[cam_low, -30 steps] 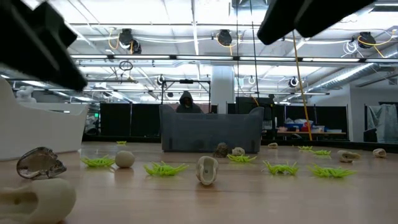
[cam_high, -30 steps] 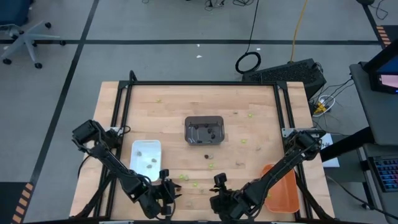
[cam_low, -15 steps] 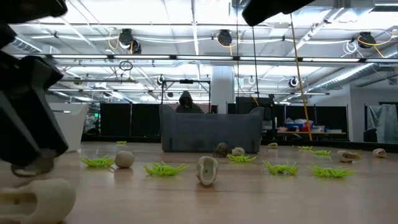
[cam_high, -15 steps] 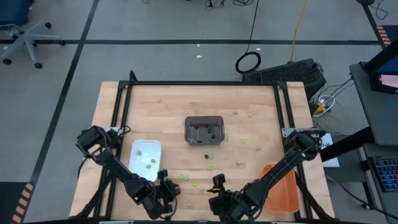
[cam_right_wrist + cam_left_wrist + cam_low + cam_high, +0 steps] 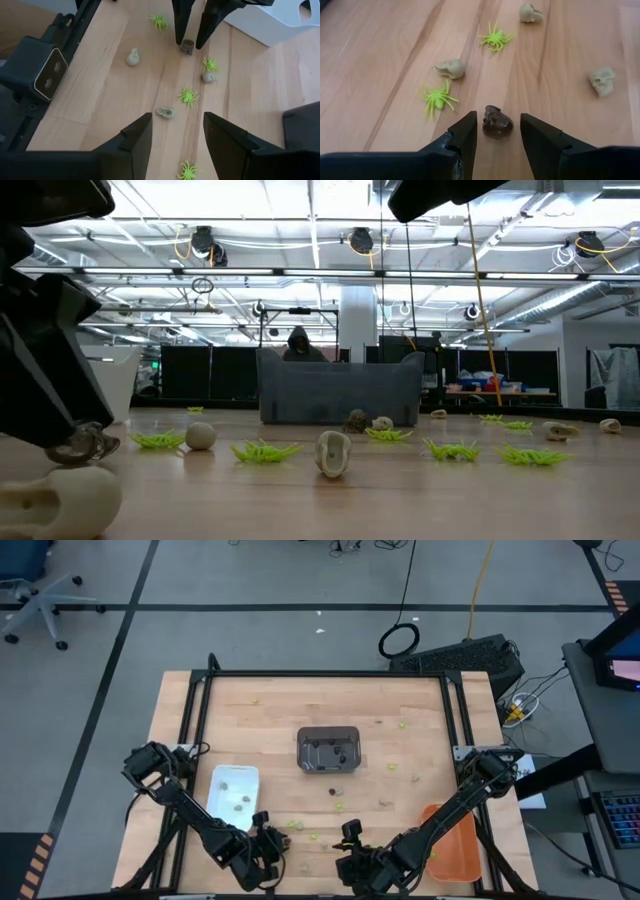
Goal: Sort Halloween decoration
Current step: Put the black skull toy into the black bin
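Wooden table (image 5: 280, 720) filled the centre of the high view, inside a black frame.

Trays, three counted: a dark grey tray (image 5: 329, 749) at frame centre, a white tray (image 5: 233, 790) lower left, an orange tray (image 5: 452, 845) lower right. No writing or brand could be read on any of them. The grey tray held a few dark pieces and the white tray a few pale ones; exact numbers were too small to tell.

Arms, two. The left gripper (image 5: 496, 131) sat low at the bottom edge of the high view, left of centre, just beside the white tray's near corner. Its fingers (image 5: 465, 137) stood apart, one on either side of a dark brown skull (image 5: 497, 122) that rested on the wood. Whether they touched it could not be told. The right gripper (image 5: 173, 132) was at the bottom edge just right of centre, fingers spread, nothing between them.

Halloween decoration, left wrist view: two lime-green spiders (image 5: 437, 97), three tan skulls (image 5: 451, 68), one dark skull. Right wrist view: four green spiders (image 5: 188, 96), three pale skulls (image 5: 165, 112), plus the dark skull between the left fingers.

More trinkets lay scattered across the table's lower half and around the grey tray.
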Controlling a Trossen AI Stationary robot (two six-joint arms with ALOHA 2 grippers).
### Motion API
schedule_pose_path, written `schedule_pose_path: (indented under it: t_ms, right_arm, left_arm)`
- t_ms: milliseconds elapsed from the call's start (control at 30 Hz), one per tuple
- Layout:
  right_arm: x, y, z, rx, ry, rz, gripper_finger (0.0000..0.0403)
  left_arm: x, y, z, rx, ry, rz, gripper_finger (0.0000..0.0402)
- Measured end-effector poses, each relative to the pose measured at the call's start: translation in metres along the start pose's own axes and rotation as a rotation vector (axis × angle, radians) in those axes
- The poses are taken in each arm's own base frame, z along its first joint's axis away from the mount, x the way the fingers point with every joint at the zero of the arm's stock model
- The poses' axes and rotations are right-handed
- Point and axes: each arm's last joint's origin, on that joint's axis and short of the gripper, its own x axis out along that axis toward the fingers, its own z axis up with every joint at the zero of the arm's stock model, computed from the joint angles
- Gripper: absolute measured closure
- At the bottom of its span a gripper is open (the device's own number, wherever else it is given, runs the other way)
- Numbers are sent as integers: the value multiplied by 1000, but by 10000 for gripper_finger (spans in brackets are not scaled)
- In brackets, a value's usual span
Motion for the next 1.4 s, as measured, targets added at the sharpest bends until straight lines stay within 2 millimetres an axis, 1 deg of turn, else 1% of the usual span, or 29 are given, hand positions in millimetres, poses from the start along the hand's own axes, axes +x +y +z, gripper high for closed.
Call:
schedule_pose_path:
  t_ms: [300, 467, 567, 800, 867, 1067, 1233, 1400]
  right_arm:
    - [0, 0, 0, -1, 0, 0, 241]
    - [0, 0, 0, -1, 1, 0, 241]
    - [0, 0, 0, -1, 1, 0, 241]
    - [0, 0, 0, -1, 1, 0, 241]
    - [0, 0, 0, -1, 1, 0, 241]
    - [0, 0, 0, -1, 1, 0, 241]
    - [0, 0, 0, -6, 2, 0, 241]
    - [0, 0, -1, -9, 6, -1, 241]
  left_arm:
    - [7, 7, 5, -6, 52, 6, 252]
    - [8, 8, 5, -11, 78, -12, 253]
    - [8, 8, 5, -11, 80, -15, 266]
    - [8, 7, 6, 19, 76, -18, 332]
    - [7, 8, 6, 35, 67, -12, 343]
    - [9, 9, 8, 36, 55, 3, 349]
    - [7, 8, 10, 89, 39, 1, 351]
    - [-1, 3, 23, 177, -9, -17, 352]
